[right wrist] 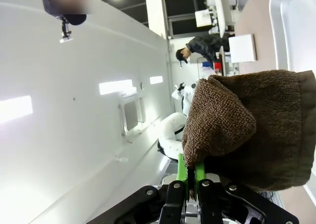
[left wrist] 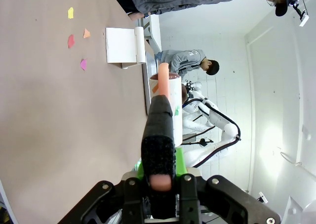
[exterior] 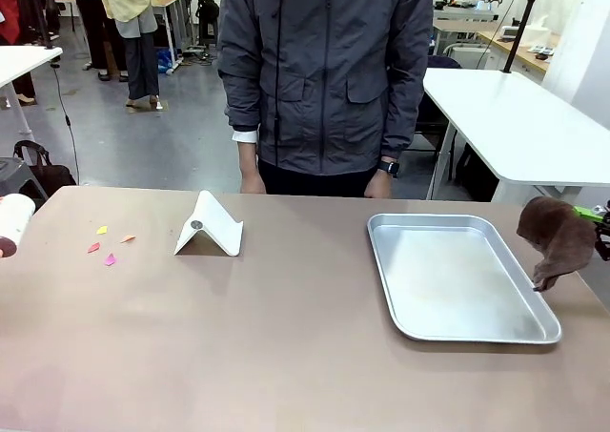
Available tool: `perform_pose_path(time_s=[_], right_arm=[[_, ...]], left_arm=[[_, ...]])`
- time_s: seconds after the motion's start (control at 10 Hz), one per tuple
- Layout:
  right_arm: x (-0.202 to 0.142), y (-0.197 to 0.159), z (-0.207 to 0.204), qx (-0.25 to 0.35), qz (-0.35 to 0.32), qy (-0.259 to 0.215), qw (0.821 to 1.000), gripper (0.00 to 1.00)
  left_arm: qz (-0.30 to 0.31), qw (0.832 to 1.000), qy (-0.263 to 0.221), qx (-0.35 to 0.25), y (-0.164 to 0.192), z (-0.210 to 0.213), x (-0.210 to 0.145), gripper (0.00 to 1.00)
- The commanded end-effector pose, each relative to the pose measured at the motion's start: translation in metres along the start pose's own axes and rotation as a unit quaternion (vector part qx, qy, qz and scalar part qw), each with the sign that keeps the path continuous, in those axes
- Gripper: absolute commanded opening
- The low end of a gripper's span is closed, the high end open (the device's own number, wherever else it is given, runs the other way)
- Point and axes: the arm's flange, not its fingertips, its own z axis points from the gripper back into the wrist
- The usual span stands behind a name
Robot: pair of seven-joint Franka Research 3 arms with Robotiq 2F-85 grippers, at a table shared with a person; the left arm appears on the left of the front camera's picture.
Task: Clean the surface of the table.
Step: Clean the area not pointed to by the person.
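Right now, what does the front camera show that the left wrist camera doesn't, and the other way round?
Front view: the silver tray with its bare inside, and the brown cloth hanging from the right gripper by the tray's right rim. Left wrist view: the left gripper shut on a peach handle. Both: the table, four coloured paper scraps, the white stand and the person in a grey jacket.

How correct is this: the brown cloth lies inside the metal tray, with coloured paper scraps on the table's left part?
No: in the front view the brown cloth hangs from the right gripper beside the right rim of the metal tray, not inside it. The coloured paper scraps lie on the left part of the table.
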Motion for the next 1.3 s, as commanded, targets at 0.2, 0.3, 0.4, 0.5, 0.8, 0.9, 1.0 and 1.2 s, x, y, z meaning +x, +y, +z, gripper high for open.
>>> perform_pose_path(time_s=[0.2,0.3,0.4,0.5,0.8,0.9,1.0,1.2], right_arm=[[-0.001,0.004,0.0,-0.003,0.002,0.004,1.0,0.06],[-0.001,0.004,0.0,-0.003,0.002,0.004,1.0,0.06],[-0.001,0.004,0.0,-0.003,0.002,0.004,1.0,0.06],[-0.001,0.004,0.0,-0.003,0.002,0.004,1.0,0.06],[-0.001,0.004,0.0,-0.003,0.002,0.004,1.0,0.06],[-0.001,0.004,0.0,-0.003,0.002,0.004,1.0,0.06],[-0.001,0.004,0.0,-0.003,0.002,0.004,1.0,0.06],[-0.001,0.004,0.0,-0.003,0.002,0.004,1.0,0.06]], left_arm=[[-0.008,1.0,0.002,-0.008,-0.003,0.0,-0.003,0.0],[-0.008,1.0,0.002,-0.008,-0.003,0.0,-0.003,0.0],[-0.008,1.0,0.002,-0.008,-0.003,0.0,-0.003,0.0],[0.0,1.0,0.0,0.0,0.0,0.0,0.0,0.23],[-0.041,0.987,-0.138,0.076,-0.033,-0.012,-0.007,0.23],[-0.038,0.985,-0.14,0.099,-0.041,-0.022,-0.005,0.23],[-0.021,0.983,-0.13,0.124,-0.047,-0.034,0.001,0.23],[0.021,0.978,-0.129,0.163,-0.053,-0.054,0.014,0.23]])
